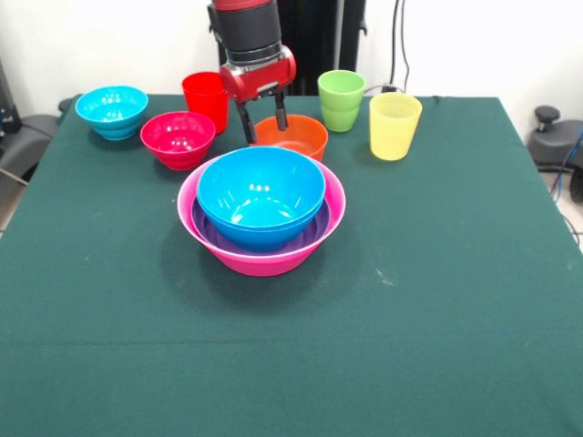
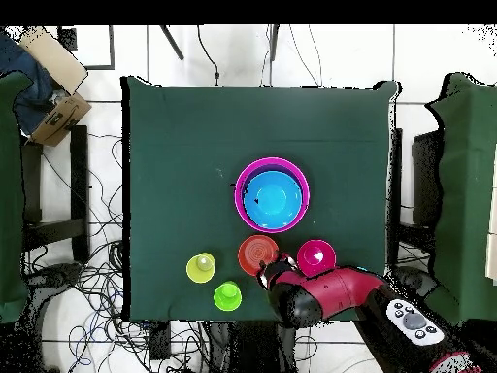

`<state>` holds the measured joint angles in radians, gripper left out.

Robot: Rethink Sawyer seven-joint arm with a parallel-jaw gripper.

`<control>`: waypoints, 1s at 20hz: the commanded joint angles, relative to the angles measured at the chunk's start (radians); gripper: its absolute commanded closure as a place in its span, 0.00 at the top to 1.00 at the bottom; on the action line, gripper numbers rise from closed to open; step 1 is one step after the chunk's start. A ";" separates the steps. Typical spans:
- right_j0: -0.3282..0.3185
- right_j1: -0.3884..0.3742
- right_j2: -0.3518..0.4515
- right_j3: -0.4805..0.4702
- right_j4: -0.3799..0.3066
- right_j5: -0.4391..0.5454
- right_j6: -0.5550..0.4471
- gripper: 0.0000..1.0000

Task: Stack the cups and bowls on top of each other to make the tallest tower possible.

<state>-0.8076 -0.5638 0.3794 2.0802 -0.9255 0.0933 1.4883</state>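
Front view: the gripper (image 1: 263, 121) stood with its two fingers fully apart, at the far-left rim of the orange bowl (image 1: 293, 137), just behind the tower (image 1: 261, 218).
Overhead view: the tower (image 2: 273, 195), pink outside and blue within, lay beside the orange bowl (image 2: 256, 254), where the gripper (image 2: 273, 269) met its rim.
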 commanded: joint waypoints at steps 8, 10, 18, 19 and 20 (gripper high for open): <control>-0.085 -0.046 0.154 -0.043 0.082 0.151 -0.025 1.00; -0.095 -0.052 0.167 -0.042 0.093 0.168 -0.037 1.00; -0.102 -0.067 0.184 -0.031 0.093 0.184 -0.033 1.00; -0.101 -0.068 0.185 -0.032 0.094 0.186 -0.033 1.00; -0.108 -0.069 0.184 -0.028 0.089 0.184 -0.036 1.00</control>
<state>-0.9275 -0.6237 0.4776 2.0806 -0.8521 0.1535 1.4883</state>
